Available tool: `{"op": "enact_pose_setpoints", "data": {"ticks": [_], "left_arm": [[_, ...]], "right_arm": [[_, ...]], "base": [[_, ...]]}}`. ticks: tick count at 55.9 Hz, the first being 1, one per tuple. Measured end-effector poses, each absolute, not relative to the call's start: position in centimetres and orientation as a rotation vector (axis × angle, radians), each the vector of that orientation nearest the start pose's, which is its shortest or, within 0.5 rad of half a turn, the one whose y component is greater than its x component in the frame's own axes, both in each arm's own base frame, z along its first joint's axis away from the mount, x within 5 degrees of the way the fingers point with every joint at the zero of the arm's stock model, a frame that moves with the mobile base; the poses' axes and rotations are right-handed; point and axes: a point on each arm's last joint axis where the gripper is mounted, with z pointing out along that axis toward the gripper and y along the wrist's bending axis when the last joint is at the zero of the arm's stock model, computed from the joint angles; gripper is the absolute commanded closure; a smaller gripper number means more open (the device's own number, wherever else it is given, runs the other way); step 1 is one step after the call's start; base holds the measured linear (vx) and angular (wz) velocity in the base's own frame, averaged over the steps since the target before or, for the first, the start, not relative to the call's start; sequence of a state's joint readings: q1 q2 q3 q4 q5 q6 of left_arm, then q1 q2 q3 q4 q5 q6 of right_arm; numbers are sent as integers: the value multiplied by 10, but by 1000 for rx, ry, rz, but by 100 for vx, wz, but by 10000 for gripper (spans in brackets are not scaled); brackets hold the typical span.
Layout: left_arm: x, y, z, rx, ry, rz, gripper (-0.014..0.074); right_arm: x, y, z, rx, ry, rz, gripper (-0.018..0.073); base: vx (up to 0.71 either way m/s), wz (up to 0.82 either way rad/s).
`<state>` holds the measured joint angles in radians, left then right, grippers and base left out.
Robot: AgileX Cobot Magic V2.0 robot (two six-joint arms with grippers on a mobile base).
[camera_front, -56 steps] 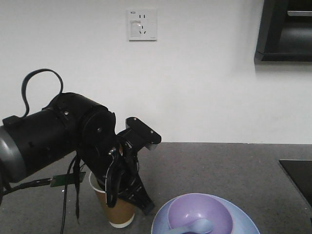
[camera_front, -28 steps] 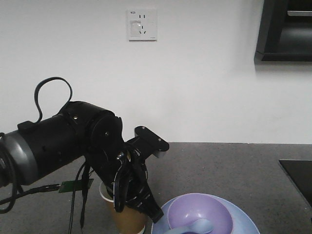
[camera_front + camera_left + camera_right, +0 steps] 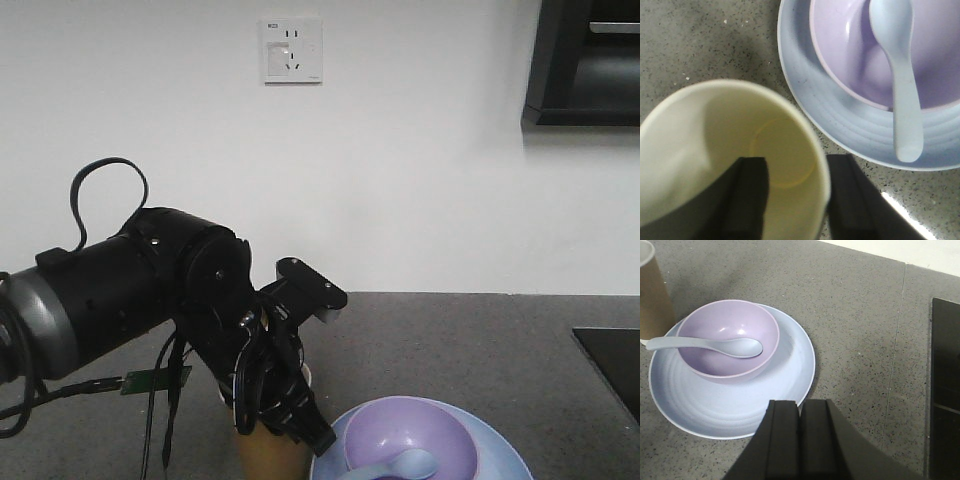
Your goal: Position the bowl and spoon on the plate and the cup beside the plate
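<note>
1. On a dark speckled bench, a pale blue plate (image 3: pixel 785 390) is carrying a lavender bowl (image 3: pixel 727 337), and a pale spoon (image 3: pixel 705 345) is lying across the bowl with its scoop inside and its handle sticking out past the rim over the plate.
2. A brown paper cup (image 3: pixel 725 155) is standing just beside the plate's edge, on the robot's left side of it.
3. The left gripper (image 3: pixel 792 195) is straddling the cup's wall, one finger inside the mouth and one outside, narrowly open around the rim.
4. The right gripper (image 3: pixel 801 440) is hovering near the plate's edge, its fingers pressed together and holding nothing.
5. Risk: the thin wall is still between the open fingers; lifting away without fully opening could drag or tip the cup against the plate.
</note>
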<state>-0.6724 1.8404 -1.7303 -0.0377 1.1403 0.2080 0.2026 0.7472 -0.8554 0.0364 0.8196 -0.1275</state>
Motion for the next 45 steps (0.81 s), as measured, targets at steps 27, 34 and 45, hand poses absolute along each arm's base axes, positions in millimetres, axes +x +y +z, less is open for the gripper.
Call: {"op": "enact_pose_setpoints", "data": {"ticks": [27,34,45], "left_arm": [[306,-248,348,1131,2422,-201,58],[300,-243,377,1107,2364,-218,143],[279,-226,422,1065,2264,-234,606]], "right_arm": [[132,28,360,-355,2167,64,568],[132,28,360,-355,2167,64,568],[132,28,360,-355,2168,64,568]], "base": [[0,0],[0,0],[0,0]]}}
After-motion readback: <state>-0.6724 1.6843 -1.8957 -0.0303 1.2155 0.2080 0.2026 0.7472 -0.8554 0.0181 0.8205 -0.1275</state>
